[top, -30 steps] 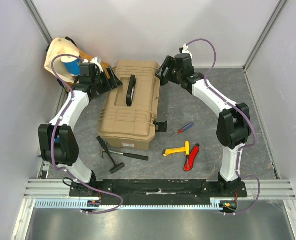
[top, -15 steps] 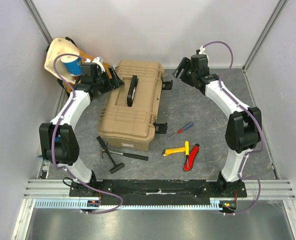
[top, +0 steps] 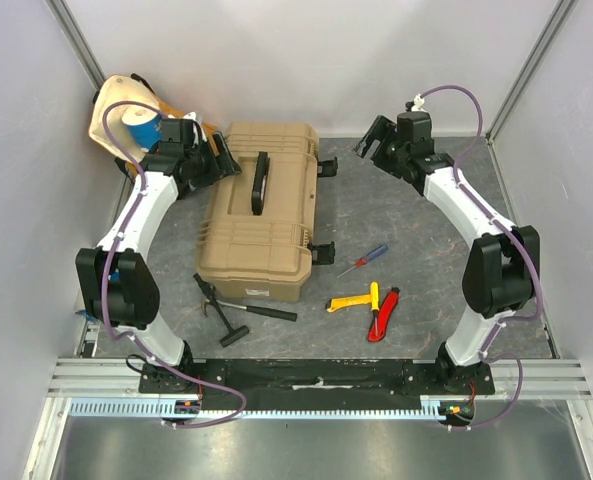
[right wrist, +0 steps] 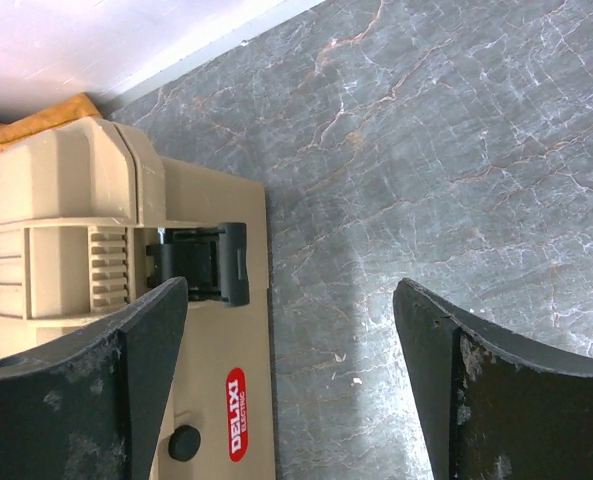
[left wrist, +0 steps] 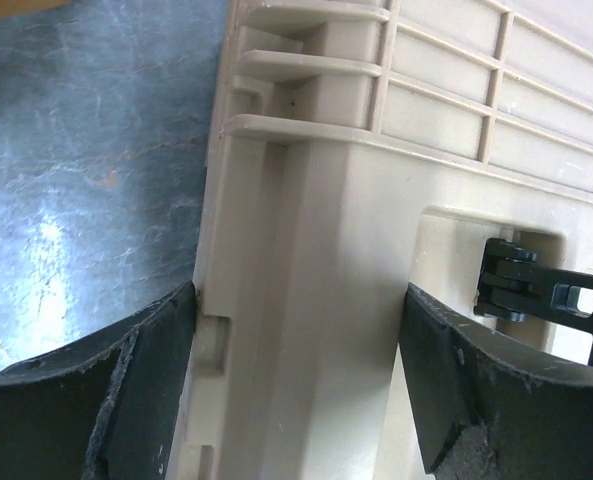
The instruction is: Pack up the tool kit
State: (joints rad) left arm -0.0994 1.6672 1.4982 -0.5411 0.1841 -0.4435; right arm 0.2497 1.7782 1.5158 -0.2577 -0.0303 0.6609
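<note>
The tan toolbox lies shut in the middle, with its black handle on top. Both right-side latches stick out, flipped open. My left gripper is open at the box's far left corner; in the left wrist view its jaws straddle the tan lid edge. My right gripper is open and empty, right of the box; in its wrist view it hangs over bare floor beside the far latch. The black hammer, red-blue screwdriver, yellow-handled tool and red knife lie on the floor in front.
A yellow-cream cloth bag with a blue item sits in the far left corner, right behind my left arm. White walls close in the back and both sides. A red label marks the toolbox's right side.
My right gripper has pulled back to the right, away from the far latch, which now sticks out open. My left gripper has shifted slightly along the box's far left corner.
</note>
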